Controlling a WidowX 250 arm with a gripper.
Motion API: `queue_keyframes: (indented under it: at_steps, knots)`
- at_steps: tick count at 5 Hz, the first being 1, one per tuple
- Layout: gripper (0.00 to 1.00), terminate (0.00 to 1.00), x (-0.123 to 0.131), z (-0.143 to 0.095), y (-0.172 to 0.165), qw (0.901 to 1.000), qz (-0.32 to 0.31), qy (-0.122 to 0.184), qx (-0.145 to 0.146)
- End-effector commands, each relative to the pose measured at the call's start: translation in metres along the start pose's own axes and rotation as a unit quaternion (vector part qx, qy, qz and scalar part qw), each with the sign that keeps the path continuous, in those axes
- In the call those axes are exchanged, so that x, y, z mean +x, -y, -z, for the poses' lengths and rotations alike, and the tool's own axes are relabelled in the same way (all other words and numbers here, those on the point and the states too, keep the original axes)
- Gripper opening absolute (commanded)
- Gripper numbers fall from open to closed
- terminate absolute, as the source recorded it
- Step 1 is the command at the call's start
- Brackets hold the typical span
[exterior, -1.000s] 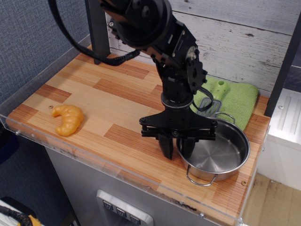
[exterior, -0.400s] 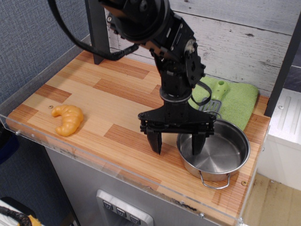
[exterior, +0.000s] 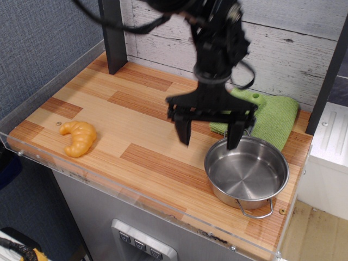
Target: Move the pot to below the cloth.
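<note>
The shiny steel pot (exterior: pixel 247 174) stands on the wooden table at the front right, one wire loop handle pointing to the front edge. The light green ribbed cloth (exterior: pixel 269 115) lies just behind it against the back wall, partly hidden by the arm. My gripper (exterior: pixel 209 132) hangs open and empty above the table, just left of and above the pot's rim. Its right finger is over the pot's far-left rim, apart from it.
An orange toy croissant (exterior: pixel 79 137) lies at the front left. A green-handled spatula (exterior: pixel 254 100) lies on the cloth, mostly hidden. A dark post (exterior: pixel 112 33) stands at the back left. A clear plastic lip runs along the table's front edge (exterior: pixel 136 201).
My gripper went from shut on the pot's left rim to open, then rose clear of it. The pot has turned in place, its front handle swinging to the right.
</note>
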State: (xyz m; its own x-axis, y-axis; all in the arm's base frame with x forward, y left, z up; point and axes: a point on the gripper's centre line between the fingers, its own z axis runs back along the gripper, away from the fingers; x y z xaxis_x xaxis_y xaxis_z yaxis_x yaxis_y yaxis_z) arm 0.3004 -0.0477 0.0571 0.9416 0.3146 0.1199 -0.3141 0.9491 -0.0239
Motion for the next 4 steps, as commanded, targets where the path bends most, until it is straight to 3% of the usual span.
queue_keyframes:
  at_steps: [1, 3, 4]
  knots:
    - [1.0, 0.0, 0.004, -0.068, 0.006, 0.9972, 0.011, 0.073, -0.004]
    - [1.0, 0.0, 0.002, -0.08, 0.001, 0.9971, 0.008, 0.076, 0.009]
    - [1.0, 1.0, 0.002, -0.08, 0.001, 0.9971, 0.008, 0.076, 0.009]
